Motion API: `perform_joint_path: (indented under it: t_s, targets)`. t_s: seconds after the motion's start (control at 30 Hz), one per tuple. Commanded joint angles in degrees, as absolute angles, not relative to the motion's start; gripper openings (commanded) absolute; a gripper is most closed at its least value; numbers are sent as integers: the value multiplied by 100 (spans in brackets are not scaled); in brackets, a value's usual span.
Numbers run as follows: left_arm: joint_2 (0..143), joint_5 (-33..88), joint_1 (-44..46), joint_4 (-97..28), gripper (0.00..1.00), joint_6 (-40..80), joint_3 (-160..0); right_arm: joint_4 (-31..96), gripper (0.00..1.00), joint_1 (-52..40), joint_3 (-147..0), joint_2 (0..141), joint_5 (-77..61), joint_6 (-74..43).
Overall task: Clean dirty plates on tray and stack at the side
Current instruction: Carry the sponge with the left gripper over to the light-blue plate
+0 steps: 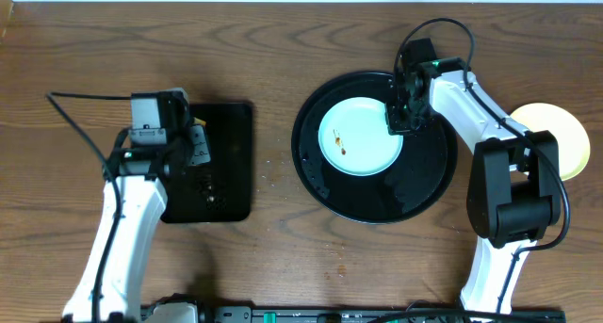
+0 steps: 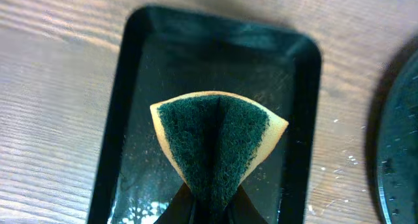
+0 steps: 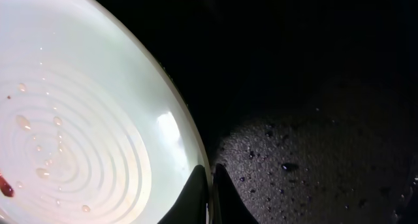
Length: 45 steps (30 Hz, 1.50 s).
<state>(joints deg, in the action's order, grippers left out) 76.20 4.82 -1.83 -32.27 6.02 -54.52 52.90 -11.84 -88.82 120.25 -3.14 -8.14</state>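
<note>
A pale blue-white plate point(image 1: 360, 137) with brown specks lies in the round black tray point(image 1: 415, 186). My right gripper point(image 1: 399, 118) is shut on the plate's right rim; in the right wrist view the rim point(image 3: 196, 145) runs between the two dark fingertips point(image 3: 196, 194), with the gripper point(image 3: 210, 185) pinching it. A pale yellow plate point(image 1: 565, 135) lies on the table at the far right, partly behind the right arm. My left gripper point(image 1: 193, 144) hangs over the rectangular tray, shut on a folded green and yellow sponge point(image 2: 219, 142).
The small rectangular black tray point(image 1: 231, 125) lies left of centre, wet inside point(image 2: 140, 204). Crumbs and droplets dot the wood point(image 1: 268, 168) between the two trays. The round tray's floor point(image 3: 313, 152) is wet with dark drops. The right arm's elbow point(image 1: 513, 191) stands right of the round tray.
</note>
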Motion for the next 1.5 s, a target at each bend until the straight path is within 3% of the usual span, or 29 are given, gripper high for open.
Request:
perform_joint_path:
  t_s: [0.0,0.23,0.4,0.53,0.63,1.03,1.47]
  targets:
    - [8051,534,-180,-3238,7,626,-5763,5286,1,-1219,-8781,11883,73,-1081]
    - [9070,657,-145,-4456,7,578,-7343,4565,1,-1221,-8307,11885,425,-943]
    - [9325,1653,56,-5164,8,259,-8165,3839,1,-1219,-7870,11885,423,-635]
    - [9312,1981,397,-4965,7,259,-8246,3811,9,-1221,-7854,11885,399,-637]
    - [9334,2056,871,-4678,7,261,-8278,3811,1,-1219,-7854,11885,193,-635]
    - [10350,1986,2333,-4121,7,344,-9017,3817,1,-1219,-7861,11880,-32,-596]
    - [11109,1990,2571,-3621,8,156,-9013,4364,1,-1186,-8055,11625,-137,-725]
